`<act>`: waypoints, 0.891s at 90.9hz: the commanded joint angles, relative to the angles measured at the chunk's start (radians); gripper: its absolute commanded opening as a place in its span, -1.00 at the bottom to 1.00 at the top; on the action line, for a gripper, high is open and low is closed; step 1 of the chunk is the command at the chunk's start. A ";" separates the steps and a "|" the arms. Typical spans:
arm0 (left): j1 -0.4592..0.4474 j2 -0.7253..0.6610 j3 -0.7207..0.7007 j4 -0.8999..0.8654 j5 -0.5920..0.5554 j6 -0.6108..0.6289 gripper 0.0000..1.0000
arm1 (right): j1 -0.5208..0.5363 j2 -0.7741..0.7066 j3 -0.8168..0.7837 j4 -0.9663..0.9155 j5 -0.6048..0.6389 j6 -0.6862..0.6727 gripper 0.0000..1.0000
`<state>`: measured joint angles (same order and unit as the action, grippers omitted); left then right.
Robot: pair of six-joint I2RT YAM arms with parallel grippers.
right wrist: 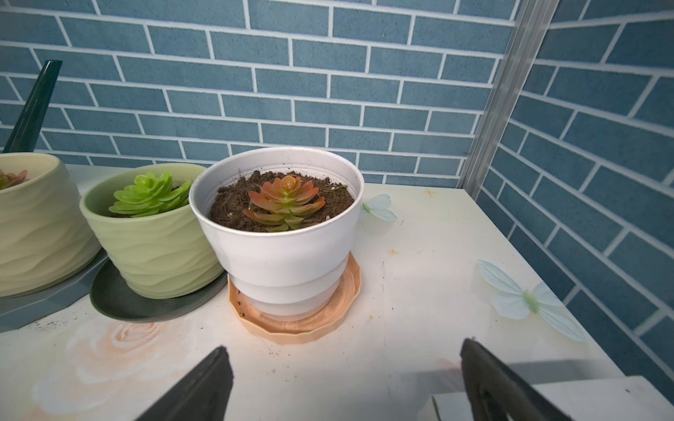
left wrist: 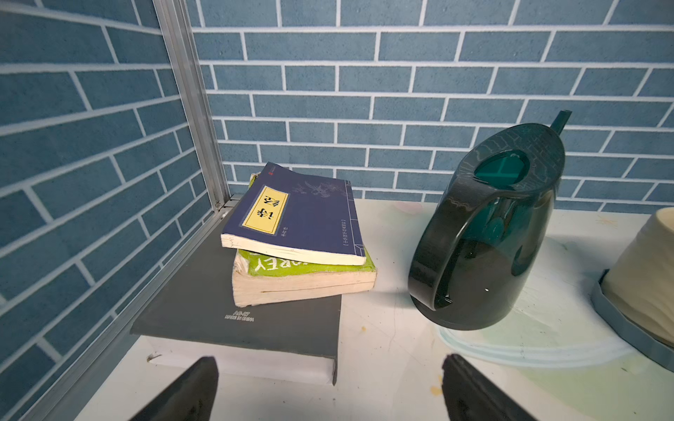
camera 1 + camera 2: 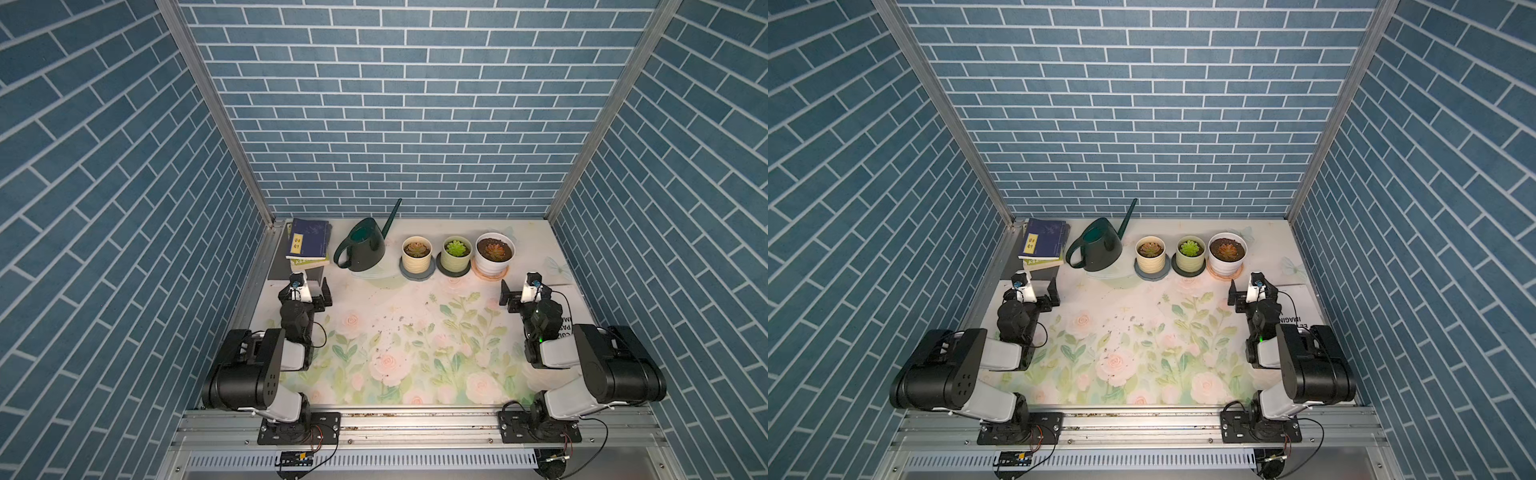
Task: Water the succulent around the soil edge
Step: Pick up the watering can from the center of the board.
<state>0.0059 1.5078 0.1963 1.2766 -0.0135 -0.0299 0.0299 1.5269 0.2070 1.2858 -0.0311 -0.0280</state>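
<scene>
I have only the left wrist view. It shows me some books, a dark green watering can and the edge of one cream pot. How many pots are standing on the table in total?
Observer: Three. In both top views the cream pot, a light green pot and a white pot stand in a row beside the watering can. The white pot is farthest from the can.
Operator: Which pot shows open soil around its plant?
Observer: The white pot. In the right wrist view, dark soil lies all around its orange-red succulent.
</scene>
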 commanded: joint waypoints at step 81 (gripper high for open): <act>-0.007 -0.234 0.126 -0.318 0.073 0.029 1.00 | -0.004 -0.173 0.086 -0.269 0.030 -0.003 0.99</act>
<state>0.0051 1.3369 0.2684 1.0805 0.0006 -0.0235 0.0299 1.4342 0.2363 1.1538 -0.0334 -0.0307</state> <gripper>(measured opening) 0.998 0.995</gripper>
